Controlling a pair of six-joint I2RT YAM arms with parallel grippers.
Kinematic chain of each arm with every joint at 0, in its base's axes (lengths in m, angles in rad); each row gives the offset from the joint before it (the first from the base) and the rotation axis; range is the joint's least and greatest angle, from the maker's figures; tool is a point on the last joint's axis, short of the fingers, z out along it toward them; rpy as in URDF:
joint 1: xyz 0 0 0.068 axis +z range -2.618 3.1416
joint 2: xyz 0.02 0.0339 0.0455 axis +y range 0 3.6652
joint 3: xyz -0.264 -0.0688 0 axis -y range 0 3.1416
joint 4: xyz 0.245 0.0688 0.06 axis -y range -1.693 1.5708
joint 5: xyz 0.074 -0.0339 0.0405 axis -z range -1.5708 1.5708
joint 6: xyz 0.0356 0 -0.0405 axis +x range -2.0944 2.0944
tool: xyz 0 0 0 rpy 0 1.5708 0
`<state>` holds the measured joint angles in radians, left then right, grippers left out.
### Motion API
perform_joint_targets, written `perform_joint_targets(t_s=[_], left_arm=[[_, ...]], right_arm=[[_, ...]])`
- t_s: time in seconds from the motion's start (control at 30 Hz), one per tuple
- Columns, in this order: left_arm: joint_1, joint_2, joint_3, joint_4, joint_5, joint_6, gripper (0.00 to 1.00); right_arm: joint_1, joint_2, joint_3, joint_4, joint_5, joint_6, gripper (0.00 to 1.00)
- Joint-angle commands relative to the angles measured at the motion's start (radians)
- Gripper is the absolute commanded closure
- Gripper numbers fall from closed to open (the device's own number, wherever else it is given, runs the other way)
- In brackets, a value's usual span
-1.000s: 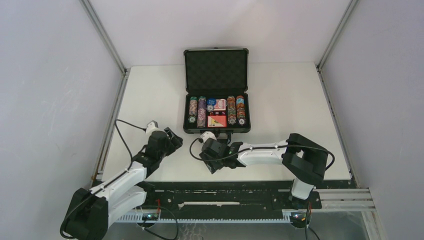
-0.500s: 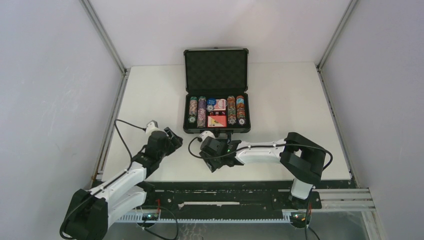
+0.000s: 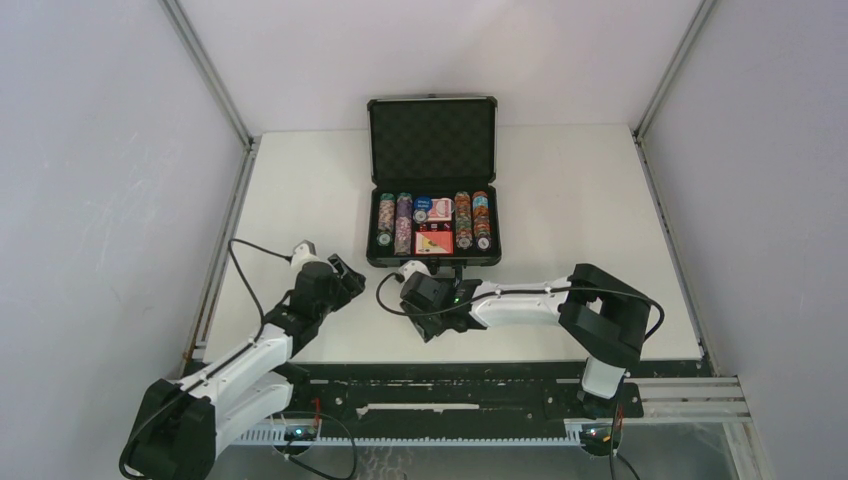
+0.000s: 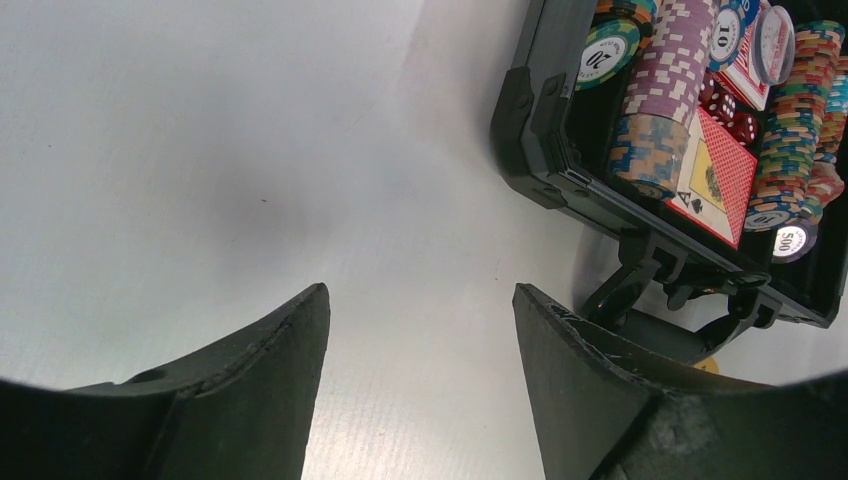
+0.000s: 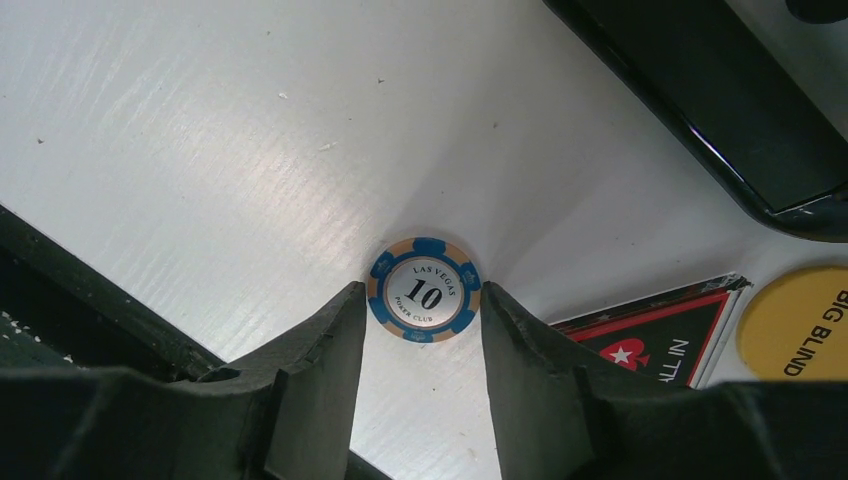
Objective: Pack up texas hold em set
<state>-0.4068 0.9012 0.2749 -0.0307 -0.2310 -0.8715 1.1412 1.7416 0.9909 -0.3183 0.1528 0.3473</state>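
The black briefcase (image 3: 372, 262) lies open at the table's middle, its lid raised, with rows of poker chips (image 3: 403, 222) and red card boxes (image 3: 433, 240) inside. In the left wrist view the chips (image 4: 670, 70), a red card box (image 4: 725, 180) and tiny red dice (image 4: 725, 105) show in the case. A blue "10" chip (image 5: 424, 295) lies flat on the table in front of the case. My right gripper (image 5: 423, 287) has a fingertip against each side of its rim. My left gripper (image 4: 420, 290) hangs open over bare table, left of the case.
A black-and-red "ALL IN" button (image 5: 660, 335) and a yellow "BIG BLIND" button (image 5: 800, 320) lie on the table just right of the chip. The case's front edge (image 5: 720, 100) runs close beyond them. White walls stand around the table.
My right gripper's jaws have narrowed onto the blue chip. The left arm has not moved.
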Motion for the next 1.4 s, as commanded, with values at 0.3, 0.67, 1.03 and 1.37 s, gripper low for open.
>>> perform_joint_targets(t_s=[0.3, 0.67, 1.03, 1.37], left_arm=[[-0.006, -0.008, 0.038, 0.026, 0.006, 0.022, 0.28], [-0.006, -0.01, 0.038, 0.028, 0.006, 0.023, 0.28], [-0.006, -0.023, 0.036, 0.022, 0.007, 0.023, 0.28], [-0.006, -0.035, 0.035, 0.02, 0.008, 0.024, 0.28]], right_arm=[[-0.001, -0.005, 0.012, -0.038, 0.003, 0.021, 0.54], [-0.005, -0.001, 0.038, -0.049, 0.012, 0.012, 0.55], [0.0, 0.018, 0.09, -0.113, -0.038, -0.006, 0.28], [0.009, 0.075, 0.154, -0.161, -0.047, -0.017, 0.28]])
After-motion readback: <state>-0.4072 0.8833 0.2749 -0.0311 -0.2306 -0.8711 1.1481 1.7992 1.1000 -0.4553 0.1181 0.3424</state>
